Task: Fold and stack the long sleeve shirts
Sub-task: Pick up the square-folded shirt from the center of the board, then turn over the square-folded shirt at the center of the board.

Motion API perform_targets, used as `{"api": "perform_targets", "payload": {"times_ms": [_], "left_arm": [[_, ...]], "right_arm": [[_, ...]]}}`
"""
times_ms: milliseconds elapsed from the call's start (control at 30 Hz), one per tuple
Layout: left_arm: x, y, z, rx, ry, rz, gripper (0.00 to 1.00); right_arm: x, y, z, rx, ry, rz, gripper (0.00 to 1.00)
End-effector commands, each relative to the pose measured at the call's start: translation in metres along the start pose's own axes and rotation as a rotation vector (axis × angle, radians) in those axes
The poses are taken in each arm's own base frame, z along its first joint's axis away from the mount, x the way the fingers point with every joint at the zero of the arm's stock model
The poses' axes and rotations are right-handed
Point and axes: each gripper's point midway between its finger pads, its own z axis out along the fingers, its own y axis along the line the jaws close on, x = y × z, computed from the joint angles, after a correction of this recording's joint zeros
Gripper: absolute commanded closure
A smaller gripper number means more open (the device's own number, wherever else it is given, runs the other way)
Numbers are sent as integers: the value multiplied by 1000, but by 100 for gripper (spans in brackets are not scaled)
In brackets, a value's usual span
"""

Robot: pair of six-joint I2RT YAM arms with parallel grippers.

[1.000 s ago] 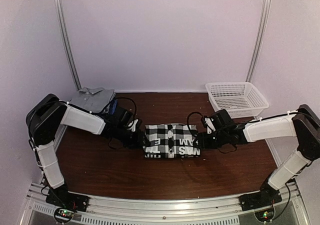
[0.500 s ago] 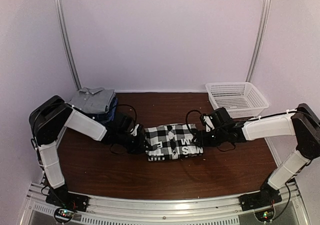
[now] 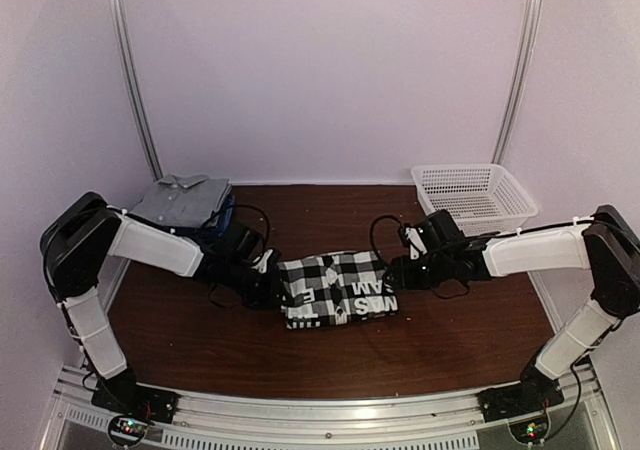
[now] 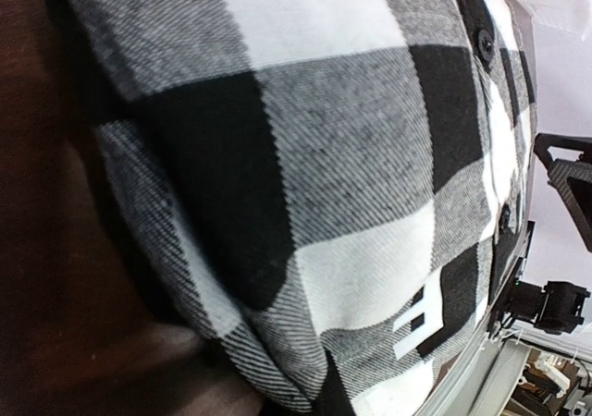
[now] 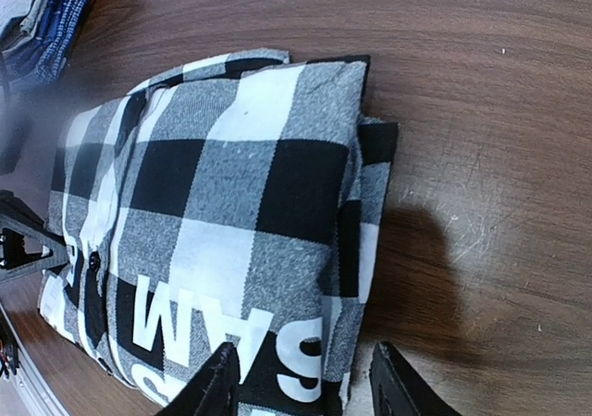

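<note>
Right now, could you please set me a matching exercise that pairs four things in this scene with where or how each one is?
Things:
1. plaid shirt
2. grey shirt
3. mesh basket
4. right gripper

Places or states:
a. far right corner of the table
b. jaws open, at the plaid shirt's right edge
c. folded, in the middle of the table
d. on top of the dark blue shirts at the far left

Pairs: 1-c, 2-d, 3-a, 4-b.
</note>
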Motion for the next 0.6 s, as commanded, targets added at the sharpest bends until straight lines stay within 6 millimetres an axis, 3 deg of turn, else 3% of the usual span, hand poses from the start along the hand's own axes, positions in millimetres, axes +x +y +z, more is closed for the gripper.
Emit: {"api": "perform_targets", "payload": {"times_ms": [0,233,333,567], "left_arm": [[8,6,-27,-54,34,72,100],[-2,4,-74,-73,25,127,100],[-11,0,-94,-74,1,153,100],[-27,-12,-116,-76,-15,212,100]], "right_arm": [[-19,24,-10,-46,-43,-22,52],[-27,71,-7,-106,-57,-85,60],[-22,81,4,-116,-34,-98,64],[5,110,43,-134,54,-140,74]]}}
